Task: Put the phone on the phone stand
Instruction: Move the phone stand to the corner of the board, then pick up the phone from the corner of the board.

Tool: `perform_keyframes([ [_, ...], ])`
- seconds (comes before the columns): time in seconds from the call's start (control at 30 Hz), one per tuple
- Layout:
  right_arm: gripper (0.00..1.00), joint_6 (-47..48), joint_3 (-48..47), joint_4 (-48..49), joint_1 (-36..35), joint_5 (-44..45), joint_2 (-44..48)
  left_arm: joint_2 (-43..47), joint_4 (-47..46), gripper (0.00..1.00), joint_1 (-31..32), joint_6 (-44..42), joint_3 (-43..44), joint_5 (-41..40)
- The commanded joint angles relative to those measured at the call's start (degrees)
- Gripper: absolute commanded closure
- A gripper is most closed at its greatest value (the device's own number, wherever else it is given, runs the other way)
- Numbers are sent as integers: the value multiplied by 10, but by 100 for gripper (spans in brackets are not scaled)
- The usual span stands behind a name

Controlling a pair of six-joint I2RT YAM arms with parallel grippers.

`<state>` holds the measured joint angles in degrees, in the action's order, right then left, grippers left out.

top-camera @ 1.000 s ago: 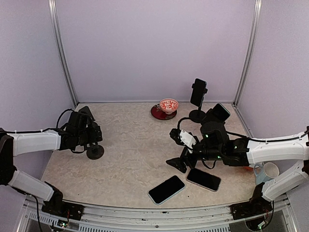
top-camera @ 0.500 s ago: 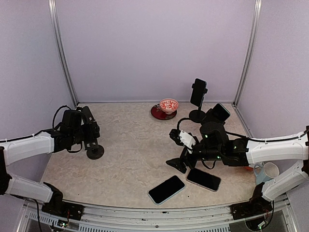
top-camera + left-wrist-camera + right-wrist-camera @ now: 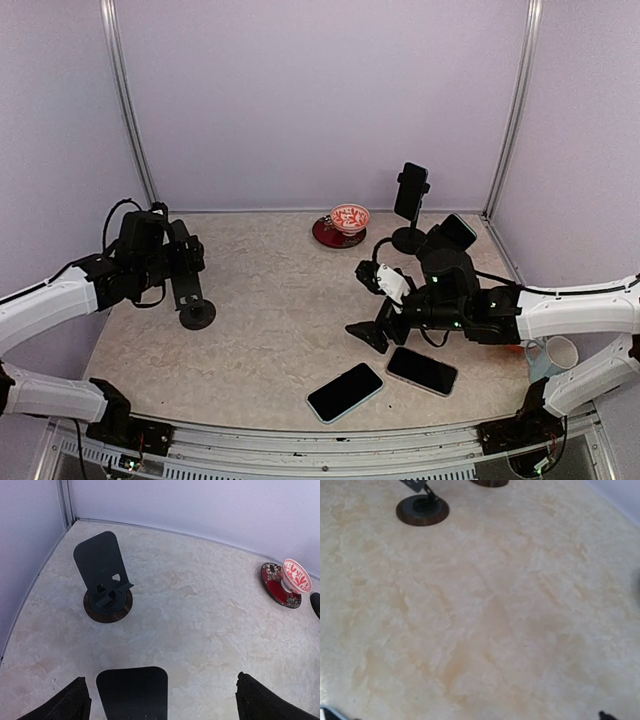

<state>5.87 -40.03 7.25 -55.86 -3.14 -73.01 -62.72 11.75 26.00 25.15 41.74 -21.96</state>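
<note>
Black and flat, two phones lie at the front of the table (image 3: 270,300) in the top view: the mid phone (image 3: 345,392) and the right phone (image 3: 422,371), near each other but apart. The right gripper (image 3: 363,306) hovers just behind the right phone, its jaws wide apart and empty. The left gripper (image 3: 188,258) hangs over an empty stand (image 3: 197,314) at the left; from here I cannot tell how its jaws are set. At the back right, a tall stand (image 3: 408,238) already carries a back phone (image 3: 411,190).

In the left wrist view, the fingers (image 3: 75,702) sit at the bottom corners, well apart, gripping nothing. Beyond them a stand (image 3: 107,587) on a round base has a bare ledge. A dark plate (image 3: 132,692) shows between the fingers at the bottom edge. It is probably a second stand's back, though I cannot be sure.

The right wrist view shows bare marbled table, with slivers of the fingertips (image 3: 603,714) at the lower corners, so the jaws are apart. A round base (image 3: 422,510) shows at the top left, with the edge of a second one beside it. A corner of a phone is in sight at the bottom left.

By my reading the task has barely started. No phone is held, and the left stand is empty. Grasping, carrying and seating a phone all remain.
</note>
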Motion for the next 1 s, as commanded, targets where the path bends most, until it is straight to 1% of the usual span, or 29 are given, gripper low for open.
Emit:
perform_keyframes([
  [0.0, 0, 9, 7, 22, 4, 14, 10, 2, 75, 1, 50, -12, 69, -92],
  [0.13, 0, -3, -16, -9, 4, 10, 14, -17, 114, 1, 64, -3, 102, -70],
  [0.23, 0, -19, -52, -65, 4, 0, 18, -10, 106, 1, 95, -13, 96, -82],
  [0.3, 0, -34, -66, -100, 3, -18, 21, 11, 87, 1, 118, -15, 76, -87],
  [0.37, 0, -48, -67, -132, 1, -34, 29, 40, 55, 1, 128, -23, 47, -50],
  [0.47, 0, -64, -49, -162, -6, -50, 53, 81, -10, 1, 130, -34, -3, 31],
  [0.57, 0, -87, -33, -189, -14, -44, 65, 89, -48, 1, 135, -38, -27, 99],
  [0.63, 0, -105, -21, -195, -18, -36, 72, 72, -57, 1, 151, -55, -29, 121],
  [0.7, 0, -122, -7, -189, -19, -25, 78, 44, -66, 1, 181, -66, -29, 123],
  [0.83, 0, -164, 17, -175, -19, 31, 96, -26, -82, 1, 265, -77, -27, 99],
  [0.97, 0, -187, 31, -167, -17, 65, 119, -107, -113, 1, 336, -80, -24, 99],
])
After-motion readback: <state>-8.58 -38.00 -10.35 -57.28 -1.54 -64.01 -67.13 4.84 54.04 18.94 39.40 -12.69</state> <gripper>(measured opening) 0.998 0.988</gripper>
